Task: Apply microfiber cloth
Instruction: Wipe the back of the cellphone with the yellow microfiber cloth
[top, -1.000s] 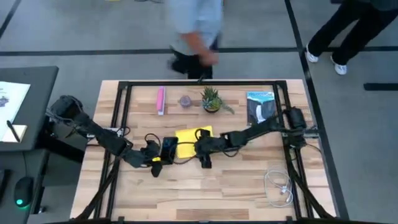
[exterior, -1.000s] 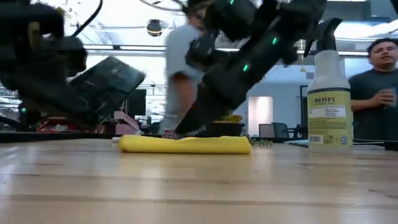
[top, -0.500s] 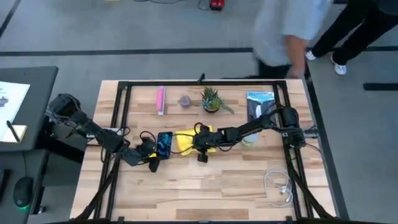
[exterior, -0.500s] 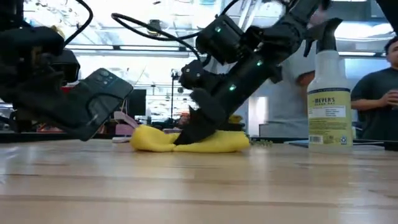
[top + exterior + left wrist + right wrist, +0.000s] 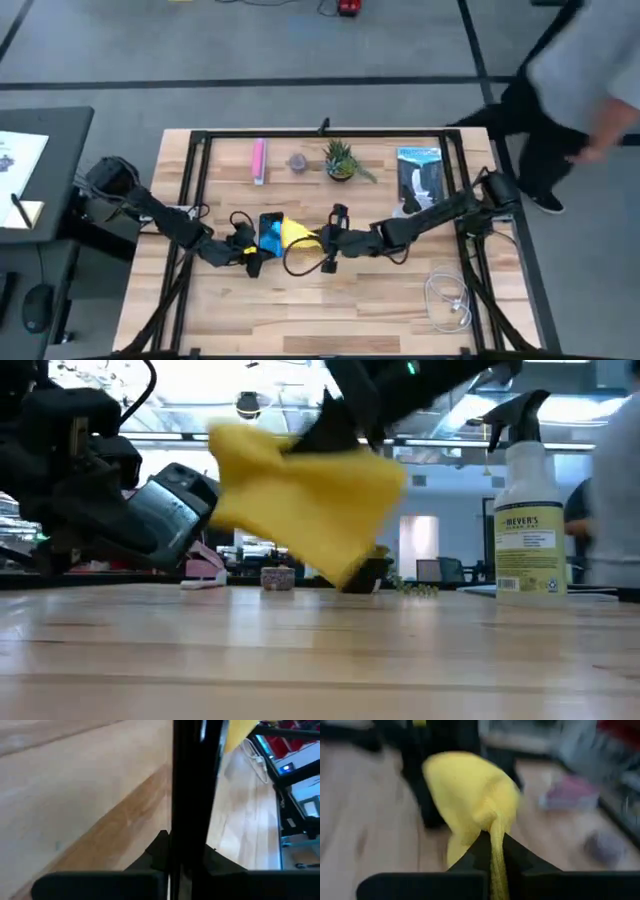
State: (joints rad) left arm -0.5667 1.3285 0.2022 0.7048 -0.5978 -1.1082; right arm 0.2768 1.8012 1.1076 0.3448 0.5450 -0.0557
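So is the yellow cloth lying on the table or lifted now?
Lifted: the microfiber cloth hangs clear of the table, pinched in the right pincer.

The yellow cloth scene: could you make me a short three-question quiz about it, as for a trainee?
1. True or false: the microfiber cloth lies flat on the table.
2. Which gripper holds the phone: A) left gripper B) right gripper
3. Fill in: beside the plant, toward the right arm's side, lies a blue ____.

Key: 1 false, it hangs lifted in the right gripper. 2 A. 3 packet.
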